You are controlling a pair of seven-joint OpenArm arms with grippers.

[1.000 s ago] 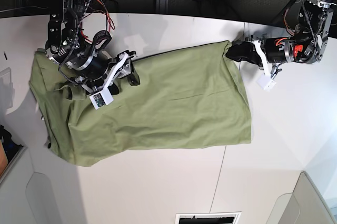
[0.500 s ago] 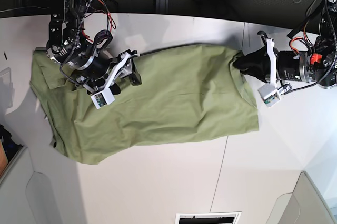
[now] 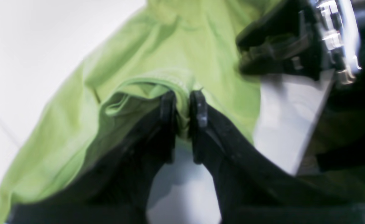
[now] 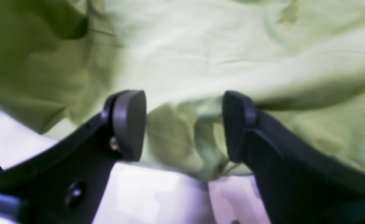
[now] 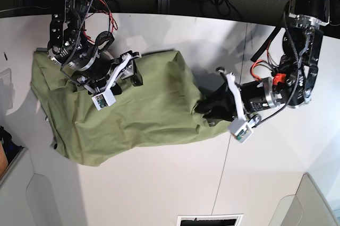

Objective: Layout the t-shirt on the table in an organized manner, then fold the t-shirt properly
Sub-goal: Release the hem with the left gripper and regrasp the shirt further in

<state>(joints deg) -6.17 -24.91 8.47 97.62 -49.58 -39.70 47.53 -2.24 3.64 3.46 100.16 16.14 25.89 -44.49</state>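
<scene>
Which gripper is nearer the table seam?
Left. The left gripper pinches the shirt close by the seam; the right gripper is farther off, over the shirt's other end.

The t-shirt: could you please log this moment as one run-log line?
left gripper: pinching t-shirt edge, raised fold | right gripper: open over shirt | table: under shirt | folding: unfinished

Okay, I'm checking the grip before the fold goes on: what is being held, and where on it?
The left gripper holds the t-shirt by a bunched bit of its edge; the right gripper holds nothing.
</scene>
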